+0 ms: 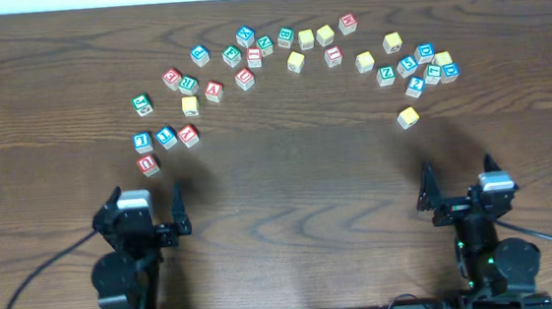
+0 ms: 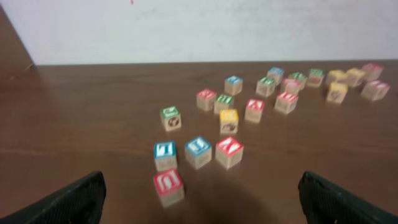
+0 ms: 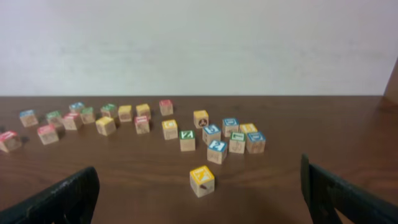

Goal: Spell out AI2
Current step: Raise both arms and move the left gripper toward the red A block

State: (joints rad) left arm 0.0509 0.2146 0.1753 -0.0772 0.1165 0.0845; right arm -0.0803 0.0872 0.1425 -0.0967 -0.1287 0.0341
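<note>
— Where are the blocks (image 1: 244, 78) lying?
— They are sitting scattered in a loose arc across the far worktop (image 1: 290, 203); one yellow block (image 1: 408, 117) is sitting apart on the right, nearer than the others there.
— And the jaws?
— The left jaws and right jaws are both gaping wide, gripping nothing, hanging well back from the blocks.

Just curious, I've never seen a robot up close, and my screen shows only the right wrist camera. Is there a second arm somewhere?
Observer: Yes, there is a left gripper, open and empty.
Visitor: Any blocks near it?
Observer: A red U block lies nearest.
Visitor: Is there an I for the word?
Observer: Just beyond the U, a blue block appears to show an I.
</note>
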